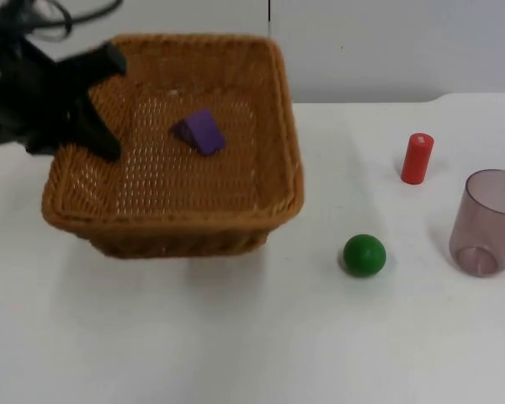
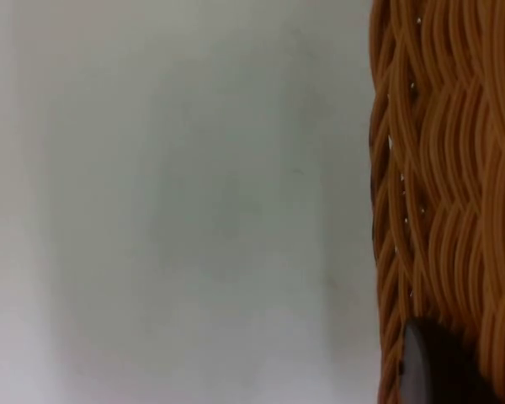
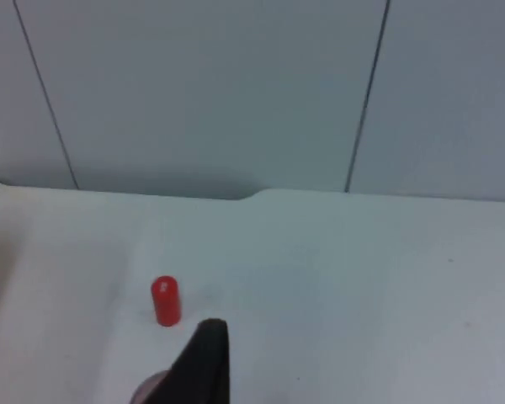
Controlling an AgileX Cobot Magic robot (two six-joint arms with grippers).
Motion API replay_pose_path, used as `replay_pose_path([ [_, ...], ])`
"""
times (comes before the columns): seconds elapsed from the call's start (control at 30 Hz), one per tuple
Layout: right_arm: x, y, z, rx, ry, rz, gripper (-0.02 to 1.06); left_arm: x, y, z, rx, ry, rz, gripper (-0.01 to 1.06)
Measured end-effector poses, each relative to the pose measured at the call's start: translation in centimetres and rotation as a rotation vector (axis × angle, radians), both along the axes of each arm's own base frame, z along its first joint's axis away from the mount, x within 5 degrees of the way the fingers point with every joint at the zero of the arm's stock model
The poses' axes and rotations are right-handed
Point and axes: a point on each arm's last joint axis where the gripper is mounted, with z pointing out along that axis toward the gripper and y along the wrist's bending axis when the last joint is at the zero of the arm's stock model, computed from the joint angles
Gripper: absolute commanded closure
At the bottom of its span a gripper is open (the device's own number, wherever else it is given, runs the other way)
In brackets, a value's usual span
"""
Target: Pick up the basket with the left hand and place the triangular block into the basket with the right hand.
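Top view: left gripper (image 1: 101,101) pinches the left rim of the wicker basket (image 1: 278,126), one finger inside, one outside. Purple triangular block (image 1: 200,131) lies on the basket floor. Right gripper (image 3: 204,366): finger state cannot be told. On the table (image 1: 252,337): red cylinder (image 1: 417,157), green ball (image 1: 364,254), clear cup (image 1: 486,222).

One wicker basket (image 1: 172,215) with one purple triangular block (image 1: 200,131) inside it; on the counter (image 1: 236,337), one red cylinder (image 1: 417,157), one green ball (image 1: 364,254) and one translucent cup (image 1: 488,221), five things in all
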Motion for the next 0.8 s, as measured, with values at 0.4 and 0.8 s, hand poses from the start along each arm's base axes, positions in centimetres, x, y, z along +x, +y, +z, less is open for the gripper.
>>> replay_pose_path([
  [0.4, -2.3, -0.2, 0.1, -0.040, 0.029, -0.017, 0.00, 1.7, -0.1, -4.6, -0.001, -0.028, -0.015, 1.05],
  [0.8, -2.3, -0.2, 0.1, -0.037, 0.022, -0.019, 0.00, 2.0, 0.0, -8.8, 0.005, 0.056, 0.015, 1.05],
])
